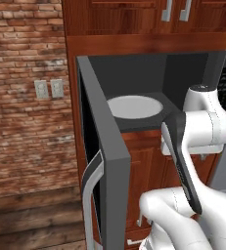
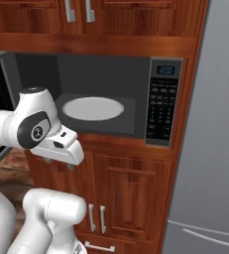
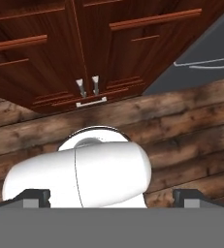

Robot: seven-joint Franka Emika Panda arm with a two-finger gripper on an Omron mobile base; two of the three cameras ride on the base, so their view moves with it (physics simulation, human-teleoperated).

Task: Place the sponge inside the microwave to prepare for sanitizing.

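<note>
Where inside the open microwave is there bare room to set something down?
The pale round turntable is bare, bordered by the dark grey cavity floor and walls. The wide grey microwave has its black glass door swung open, so the front opening is unobstructed.

My arm (image 1: 202,122) is white, with a dark grey stripe down its forward link and a black disc at the wrist joint. The microwave (image 2: 136,94) has a grey frame, a dark grey cavity and a pale, near-white turntable (image 2: 92,108). Its keypad panel (image 2: 163,101) is black with small pale keys and a blue-lit display. Its door (image 1: 102,161) is grey-edged with black glass and a light grey handle. The cabinets (image 2: 131,193) are reddish-brown wood with silver handles. The brick wall (image 1: 26,88) is mottled red-brown, carrying two pale switch plates (image 1: 49,89). The floor (image 3: 181,131) is brown planks. The fridge (image 2: 215,149) is plain grey. My pincer (image 3: 111,199) tips are dark.
</note>
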